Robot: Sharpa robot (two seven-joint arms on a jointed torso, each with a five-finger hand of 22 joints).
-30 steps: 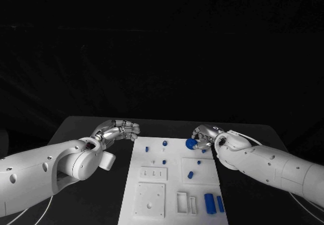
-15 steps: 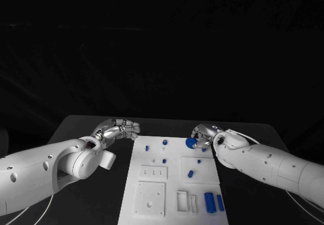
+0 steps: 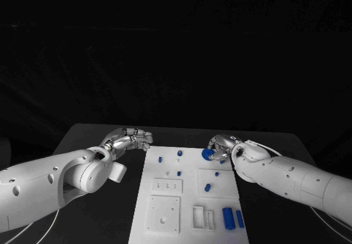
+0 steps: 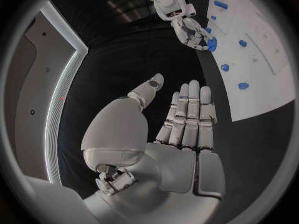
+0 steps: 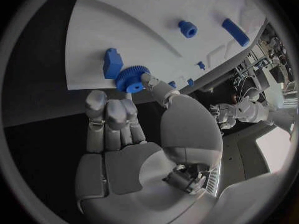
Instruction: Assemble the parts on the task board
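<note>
Lying on the black table, the white board carries blue parts; right hand fingers pinch a gear; left hand fingers apart, empty.

no readable text, labels, brands or numbers on the task board, parts or arms
</note>
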